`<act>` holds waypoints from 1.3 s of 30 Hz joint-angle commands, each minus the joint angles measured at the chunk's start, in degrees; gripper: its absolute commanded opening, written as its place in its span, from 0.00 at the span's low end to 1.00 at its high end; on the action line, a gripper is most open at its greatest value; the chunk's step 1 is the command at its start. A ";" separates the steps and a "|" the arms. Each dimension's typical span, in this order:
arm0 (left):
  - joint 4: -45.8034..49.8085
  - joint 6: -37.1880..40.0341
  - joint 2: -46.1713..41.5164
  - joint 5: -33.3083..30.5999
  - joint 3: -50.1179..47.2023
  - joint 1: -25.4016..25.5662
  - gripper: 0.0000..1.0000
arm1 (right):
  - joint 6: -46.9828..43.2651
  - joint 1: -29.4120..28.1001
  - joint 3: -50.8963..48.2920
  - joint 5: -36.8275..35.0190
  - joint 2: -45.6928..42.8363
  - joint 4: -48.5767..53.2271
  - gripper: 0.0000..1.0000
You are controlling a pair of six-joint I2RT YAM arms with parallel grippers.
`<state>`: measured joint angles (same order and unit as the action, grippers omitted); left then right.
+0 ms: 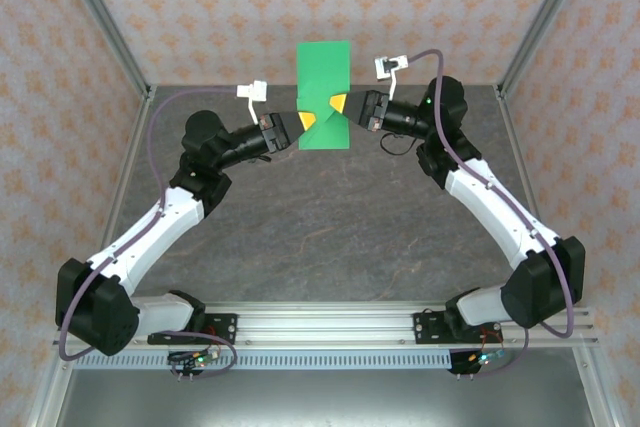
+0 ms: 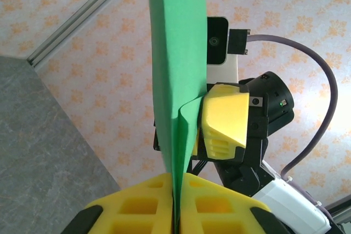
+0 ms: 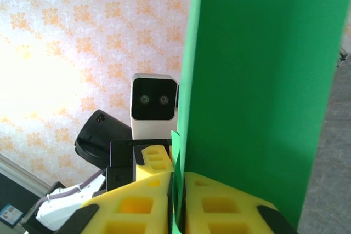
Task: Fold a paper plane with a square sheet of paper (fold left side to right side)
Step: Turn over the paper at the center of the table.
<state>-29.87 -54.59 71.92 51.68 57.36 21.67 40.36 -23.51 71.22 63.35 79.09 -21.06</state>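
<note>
The square sheet of paper (image 1: 324, 77), bright green and folded into a tall narrow shape, stands upright in the air above the back of the table. My left gripper (image 1: 303, 119) pinches its left edge, jaws shut on it (image 2: 178, 193); in the left wrist view the paper (image 2: 175, 53) rises edge-on from between the yellow pads. My right gripper (image 1: 341, 102) holds the opposite edge, a little higher. In the right wrist view the paper (image 3: 258, 91) sits between that gripper's (image 3: 179, 195) pads, with thin dark slits on either side of it.
The dark grey table (image 1: 330, 217) lies below both arms. Metal frame posts (image 1: 105, 22) and patterned walls close in the back and sides. The left wrist's white camera (image 3: 154, 100) faces the right gripper at close range; the two grippers nearly touch.
</note>
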 commanded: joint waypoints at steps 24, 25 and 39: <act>102.73 24.28 50.26 -87.73 49.36 19.72 0.00 | -24.76 0.94 -7.43 -83.80 -13.08 65.58 0.94; 104.25 22.44 52.39 -87.07 51.55 19.89 0.00 | -24.72 1.00 -7.95 -84.47 -13.65 65.92 0.94; 110.19 23.65 70.19 -67.70 70.25 20.23 0.07 | -25.22 0.92 -9.91 -88.40 -16.66 69.47 0.97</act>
<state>77.78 -30.57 140.70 -21.50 124.33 41.91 16.14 -22.59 62.00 -22.22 63.72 45.89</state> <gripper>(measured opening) 0.075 0.968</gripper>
